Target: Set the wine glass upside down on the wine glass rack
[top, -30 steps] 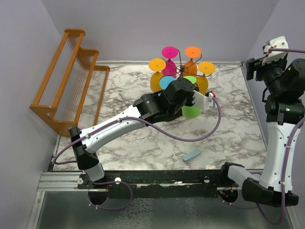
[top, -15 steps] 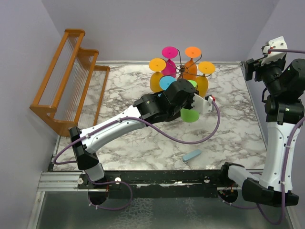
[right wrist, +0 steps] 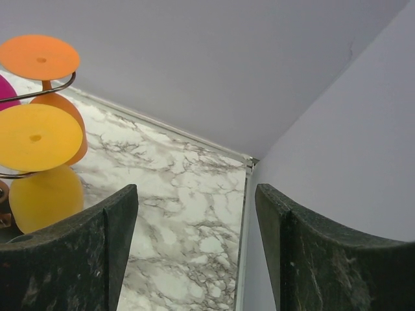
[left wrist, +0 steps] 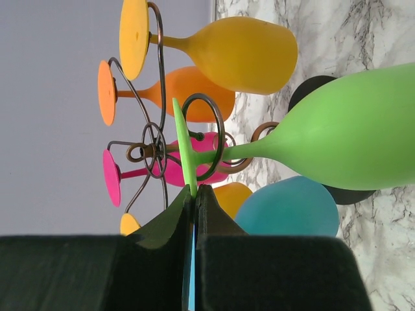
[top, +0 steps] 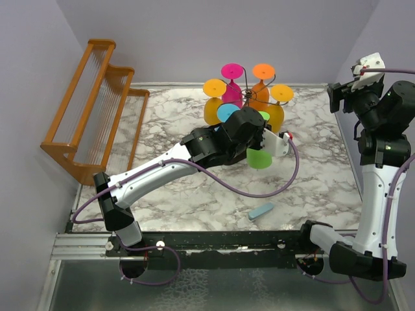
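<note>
The wine glass rack (top: 247,96) is a dark wire tree at the back middle of the table. Pink (top: 231,70), orange (top: 262,70), blue (top: 227,111) and two yellow glasses hang on it upside down. My left gripper (top: 262,124) is shut on the rim of the foot of a green wine glass (top: 259,159). In the left wrist view the gripper (left wrist: 193,189) pinches the thin green foot, and the stem of the glass (left wrist: 350,129) passes through a curled arm of the rack (left wrist: 154,146). My right gripper (top: 338,97) is open, empty and raised at the far right; it also shows in the right wrist view (right wrist: 194,246).
A large orange-brown wooden stepped rack (top: 97,103) stands along the left wall. A small light-blue block (top: 261,211) lies near the front edge. The wire rack's black oval base (left wrist: 311,91) sits under the hanging bowls. Walls close in at the back and the right.
The green glass's bowl has swung a little nearer to the front while my left gripper keeps hold of its foot. The right arm has shifted slightly left.
</note>
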Controlling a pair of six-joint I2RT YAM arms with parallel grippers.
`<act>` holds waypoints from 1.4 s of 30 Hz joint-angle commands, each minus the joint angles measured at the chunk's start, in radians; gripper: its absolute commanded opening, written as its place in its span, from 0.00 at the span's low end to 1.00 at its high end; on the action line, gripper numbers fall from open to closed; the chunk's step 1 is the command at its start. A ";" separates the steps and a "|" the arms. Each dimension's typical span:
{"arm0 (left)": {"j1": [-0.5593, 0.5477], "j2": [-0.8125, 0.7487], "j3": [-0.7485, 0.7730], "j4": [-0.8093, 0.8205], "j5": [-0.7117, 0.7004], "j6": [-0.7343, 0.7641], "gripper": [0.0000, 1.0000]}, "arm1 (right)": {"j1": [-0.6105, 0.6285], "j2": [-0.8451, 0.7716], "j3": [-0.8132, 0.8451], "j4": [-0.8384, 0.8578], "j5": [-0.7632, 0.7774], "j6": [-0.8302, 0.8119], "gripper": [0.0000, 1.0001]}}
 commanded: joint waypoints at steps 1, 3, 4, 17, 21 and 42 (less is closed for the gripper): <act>-0.004 -0.027 0.024 -0.025 0.068 -0.009 0.00 | -0.007 -0.009 -0.016 0.000 -0.033 -0.013 0.73; -0.005 -0.025 0.022 -0.021 0.076 -0.011 0.00 | -0.007 -0.008 -0.025 0.003 -0.029 -0.021 0.74; -0.004 -0.023 0.022 -0.018 0.077 -0.012 0.00 | -0.007 -0.006 -0.029 0.003 -0.027 -0.026 0.75; -0.005 -0.010 0.029 0.005 0.080 -0.020 0.00 | -0.007 0.029 -0.082 0.013 0.004 -0.065 0.84; -0.005 -0.006 0.029 0.017 0.086 -0.025 0.00 | -0.007 0.027 -0.105 0.032 -0.012 -0.081 0.86; -0.008 0.016 0.068 0.030 0.107 -0.078 0.00 | -0.007 -0.026 -0.381 0.159 -0.228 -0.051 0.97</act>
